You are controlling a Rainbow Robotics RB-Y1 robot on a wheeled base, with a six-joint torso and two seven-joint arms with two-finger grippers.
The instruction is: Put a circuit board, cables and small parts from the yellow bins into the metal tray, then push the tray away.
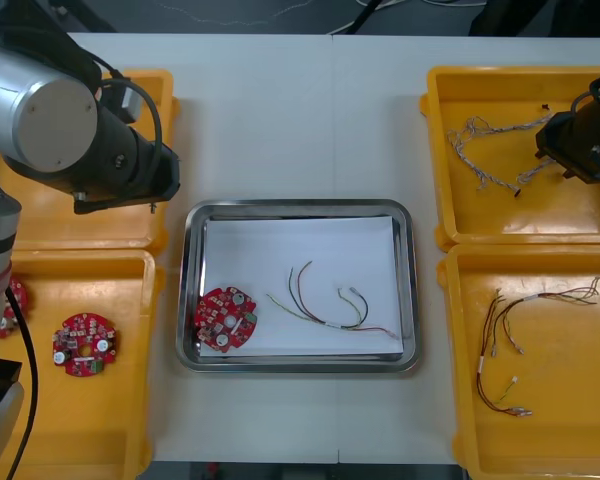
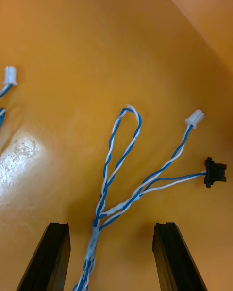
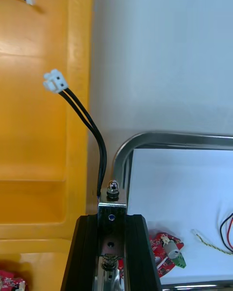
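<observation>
Left tool [image 3: 111, 219], black cable [image 3: 90, 126] lengthwise ahead

The table [image 1: 300, 110] is light, almost white, and plain. A thin straight seam [image 1: 332, 120] runs on its top from the far edge toward the middle. Beyond the far edge there is a dark floor [image 1: 210, 26], and on it lies a thin pale cord [image 1: 250, 14] in a wavy line. Near the far right corner stands a dark shape [image 1: 520, 14]; I cannot tell what it is.
</observation>
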